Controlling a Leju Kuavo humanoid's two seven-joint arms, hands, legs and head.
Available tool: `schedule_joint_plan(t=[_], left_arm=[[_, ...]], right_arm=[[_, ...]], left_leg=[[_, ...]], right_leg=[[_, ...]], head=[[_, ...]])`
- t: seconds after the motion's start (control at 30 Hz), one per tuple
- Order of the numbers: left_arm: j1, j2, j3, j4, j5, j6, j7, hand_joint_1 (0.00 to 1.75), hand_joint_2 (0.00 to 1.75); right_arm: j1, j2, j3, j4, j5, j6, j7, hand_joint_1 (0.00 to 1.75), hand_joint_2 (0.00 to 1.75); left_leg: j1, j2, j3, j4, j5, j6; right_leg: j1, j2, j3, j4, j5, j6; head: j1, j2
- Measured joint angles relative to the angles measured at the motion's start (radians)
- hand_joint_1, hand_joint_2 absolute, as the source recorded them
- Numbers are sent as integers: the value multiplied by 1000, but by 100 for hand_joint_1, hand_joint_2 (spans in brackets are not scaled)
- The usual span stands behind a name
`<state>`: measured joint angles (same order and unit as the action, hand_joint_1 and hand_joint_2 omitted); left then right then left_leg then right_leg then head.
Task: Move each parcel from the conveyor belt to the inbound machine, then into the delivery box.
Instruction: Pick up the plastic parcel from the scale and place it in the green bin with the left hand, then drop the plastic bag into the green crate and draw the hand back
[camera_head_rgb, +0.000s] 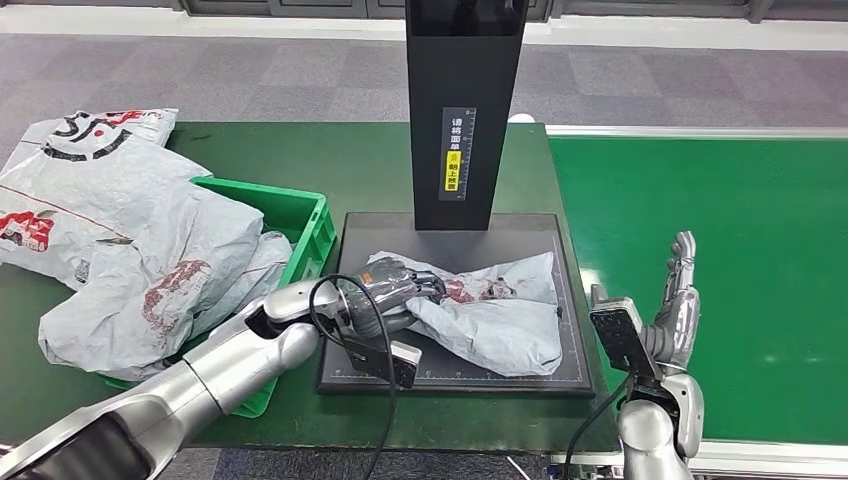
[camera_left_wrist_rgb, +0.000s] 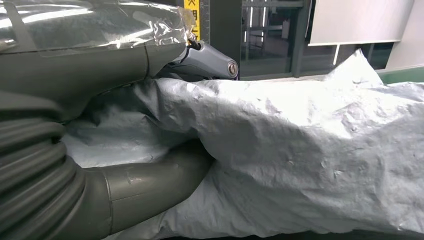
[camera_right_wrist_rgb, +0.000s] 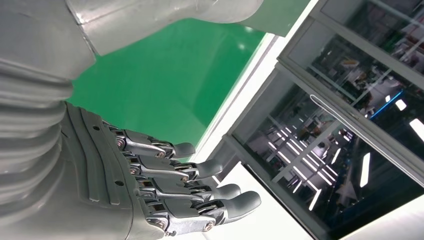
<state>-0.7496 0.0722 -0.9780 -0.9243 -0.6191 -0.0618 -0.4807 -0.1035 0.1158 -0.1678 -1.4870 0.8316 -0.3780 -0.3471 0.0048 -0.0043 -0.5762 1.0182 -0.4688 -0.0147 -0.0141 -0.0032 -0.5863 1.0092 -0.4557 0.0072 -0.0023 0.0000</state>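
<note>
A crumpled grey parcel (camera_head_rgb: 490, 315) lies on the black plate of the inbound machine (camera_head_rgb: 570, 370), under its dark upright column (camera_head_rgb: 462, 110). My left hand (camera_head_rgb: 395, 293) grips the parcel's left end; up close, the thumb (camera_left_wrist_rgb: 150, 182) sits under the grey bag (camera_left_wrist_rgb: 300, 150) and the fingers lie over it. My right hand (camera_head_rgb: 675, 305) is raised over the near edge of the green conveyor belt (camera_head_rgb: 720, 250), fingers straight and apart (camera_right_wrist_rgb: 200, 185), holding nothing. The green delivery box (camera_head_rgb: 300, 225) stands left of the machine with grey parcels (camera_head_rgb: 150, 260) piled in it.
A large white-grey parcel (camera_head_rgb: 90, 170) lies at the far left on the dark green table (camera_head_rgb: 360, 160), overlapping the box pile. A black cable (camera_head_rgb: 385, 420) loops from my left wrist. The belt's white frame (camera_head_rgb: 700, 130) runs along its far side.
</note>
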Motion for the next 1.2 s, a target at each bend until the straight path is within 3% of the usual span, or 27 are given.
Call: schedule_joint_plan(t=[0.17,0.27,0.43,0.63,0.77,0.9,1.2], left_arm=[[23,4,18,-30,11,42,-7,175,175],[110,7,95,-141,13,105,4,175,175],[203,12,187,-291,0,104,19,175,175],[313,5,299,-430,21,128,-27,175,175],[471,-5,418,-602,41,234,-65,175,175],[592,-9,525,-737,38,245,-85,175,175],[698,-32,636,-851,19,259,-95,175,175]], right_arm=[[2,0,0,-1,0,0,0,0,175],[23,0,0,-13,0,-2,0,0,175],[48,0,0,-31,0,-3,0,0,175],[81,1,0,-60,7,-8,1,0,175],[113,2,0,-80,-3,-14,-1,0,175],[134,2,-1,-90,-13,-20,-3,0,175],[140,5,0,-108,-14,-20,-3,0,175]], left_leg=[[0,0,0,0,0,0],[0,1,0,0,0,0],[0,1,-2,0,-1,0],[0,1,-2,0,-1,0],[0,5,-2,0,-3,0],[0,5,-2,0,-3,0],[0,5,-2,0,-3,1]], right_leg=[[0,1,0,0,0,0],[0,1,-1,0,0,0],[0,1,-3,0,-1,0],[0,1,-2,0,-1,0],[0,5,-3,0,-1,0],[0,4,-4,0,-3,0],[0,4,-3,0,-2,1]], head=[[0,0],[0,0],[0,0],[0,0],[0,0],[0,0],[0,0]])
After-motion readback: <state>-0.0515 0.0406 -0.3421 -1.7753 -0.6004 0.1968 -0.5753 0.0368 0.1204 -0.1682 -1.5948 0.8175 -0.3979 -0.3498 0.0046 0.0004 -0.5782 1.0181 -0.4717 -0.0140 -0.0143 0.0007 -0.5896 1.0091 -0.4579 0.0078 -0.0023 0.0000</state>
